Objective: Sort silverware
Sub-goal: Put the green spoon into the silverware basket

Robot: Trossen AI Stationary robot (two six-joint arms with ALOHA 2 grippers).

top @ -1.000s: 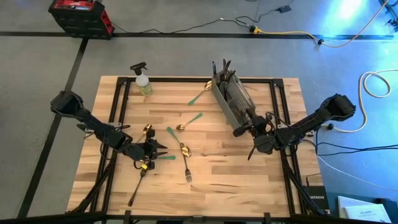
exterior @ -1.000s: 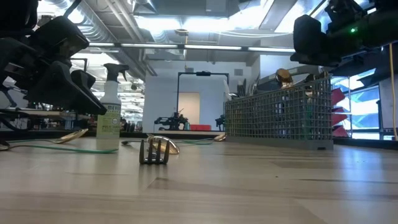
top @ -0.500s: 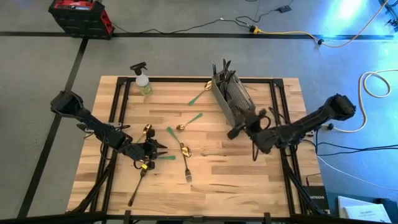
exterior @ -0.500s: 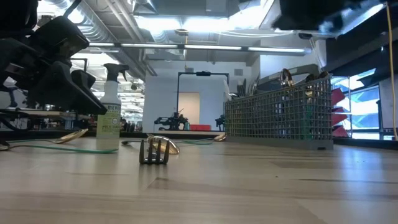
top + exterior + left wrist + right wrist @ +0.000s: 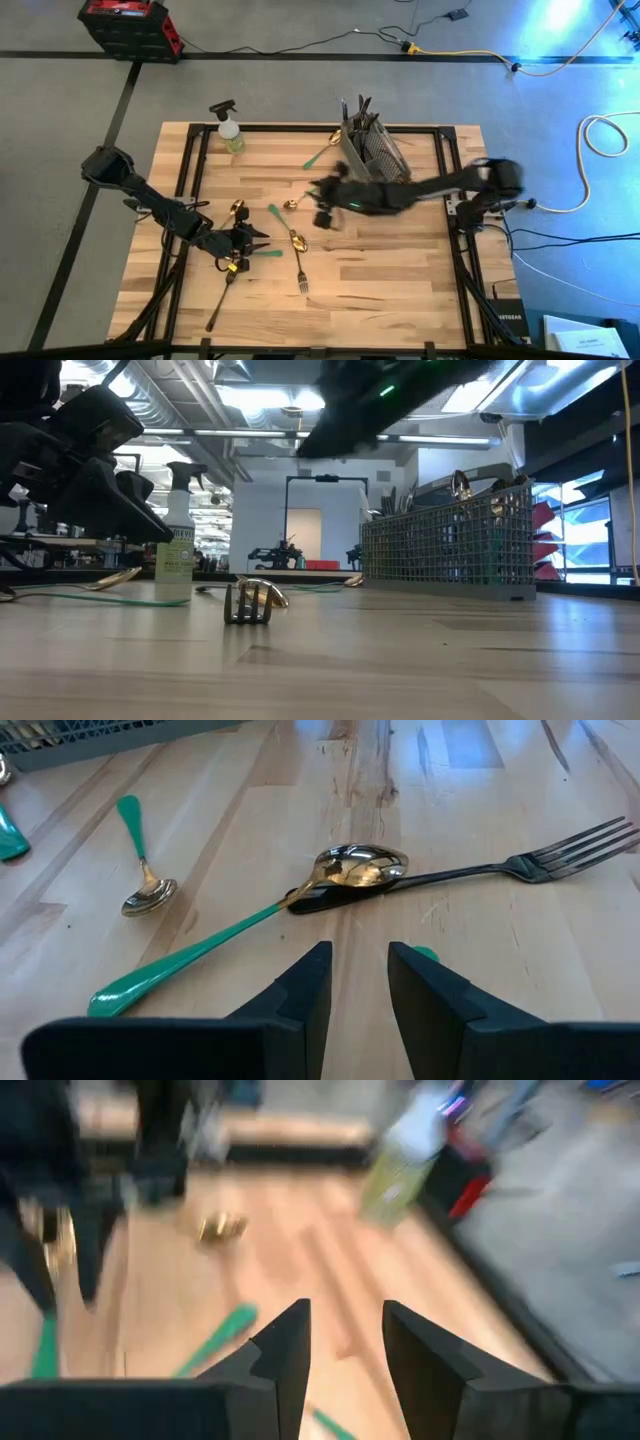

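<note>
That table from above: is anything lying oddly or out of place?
Yes. Cutlery lies loose across the table rather than in the mesh caddy. A gold-bowled, green-handled spoon rests crossed over a dark fork. Nothing looks spilled or broken.

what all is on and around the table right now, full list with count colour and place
spray bottle: 1, pale yellow-green with black trigger, table's far left corner
mesh caddy: 1, grey, far centre-right, utensils standing in its far end
loose silverware: several pieces, gold, green-handled and dark, scattered mid table
table: 1, light wood
toolbox: 1, red and black, floor beyond table
cable: 1, yellow, floor beyond table
left gripper: low over silverware at left, fingers slightly apart, empty
right gripper: mid table beside caddy, blurred, empty
</note>
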